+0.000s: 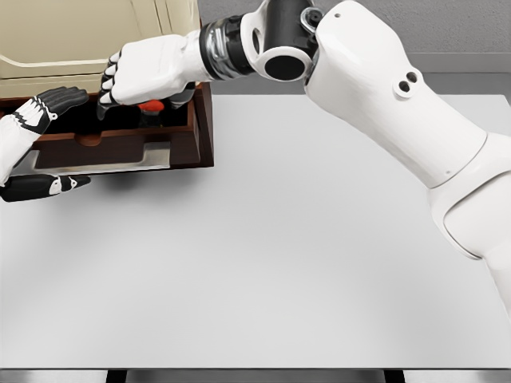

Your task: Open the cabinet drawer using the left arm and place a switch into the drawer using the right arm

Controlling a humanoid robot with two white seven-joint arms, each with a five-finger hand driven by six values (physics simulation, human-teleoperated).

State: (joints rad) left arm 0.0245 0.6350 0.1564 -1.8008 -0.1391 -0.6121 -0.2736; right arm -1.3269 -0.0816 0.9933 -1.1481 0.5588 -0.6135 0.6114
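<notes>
Head view showed the switch (150,106), a small red and dark piece, at the upper left of the frame, inside the open drawer (120,148) and largely hidden under the right hand (137,76). That hand's fingers (109,89) curled down beside it, not gripping it. The dark brown drawer stood pulled out from the cream cabinet (96,36) over the white counter (271,255). The left hand (36,120) sat at the far left edge beside the drawer's left end, its dark fingers (60,100) loosely bent and holding nothing I could see. The right arm (383,96) crossed the frame from the right edge.
</notes>
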